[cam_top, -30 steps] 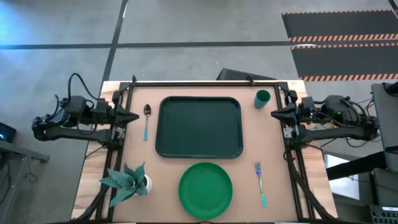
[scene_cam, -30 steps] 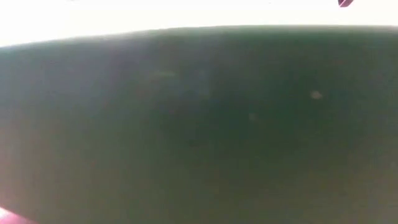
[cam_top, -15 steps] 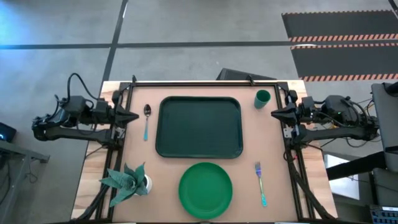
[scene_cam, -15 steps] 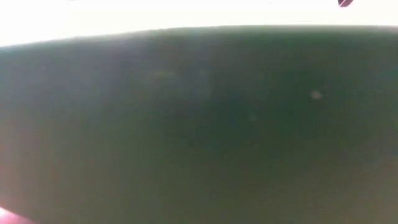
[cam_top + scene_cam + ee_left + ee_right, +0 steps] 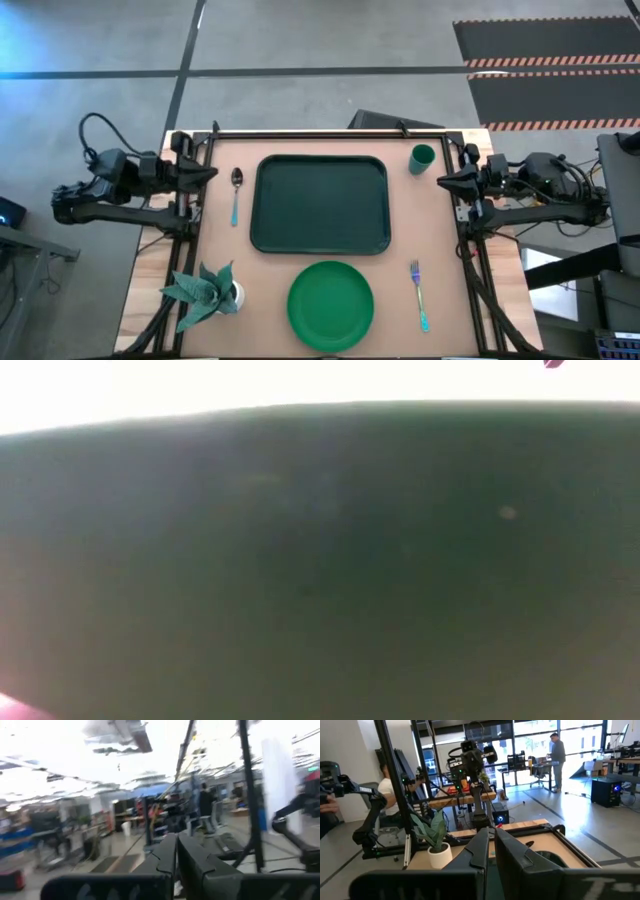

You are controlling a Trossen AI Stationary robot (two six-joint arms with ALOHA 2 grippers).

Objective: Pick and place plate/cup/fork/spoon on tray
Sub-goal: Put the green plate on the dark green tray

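1. Since nothing is on the tray [image 5: 320, 205] yet, I'd say we're right at the start, with all four pieces waiting on the tabletop [image 5: 440, 250].
2. The tray sits mid-table toward the far edge. The spoon [image 5: 236, 192] lies just left of it, the cup [image 5: 422, 157] stands off its far right corner, the plate [image 5: 331, 305] is near-side centre, and the fork [image 5: 418, 294] is right of the plate.
3. Left gripper [image 5: 207, 174] hangs at the left edge, just beside the spoon, fingers pressed together in its wrist view. It looks raised and tilted up, since that camera sees only the room.
4. Right gripper [image 5: 441, 181] waits at the right edge, close to the cup, fingers together too.
5. There's also a potted plant [image 5: 205, 290] in the near left corner, not part of the job.
6. My guess for the next move: the left one has to open, drop over the spoon handle and pinch it. It's a thin, flat thing, so easy to miss.
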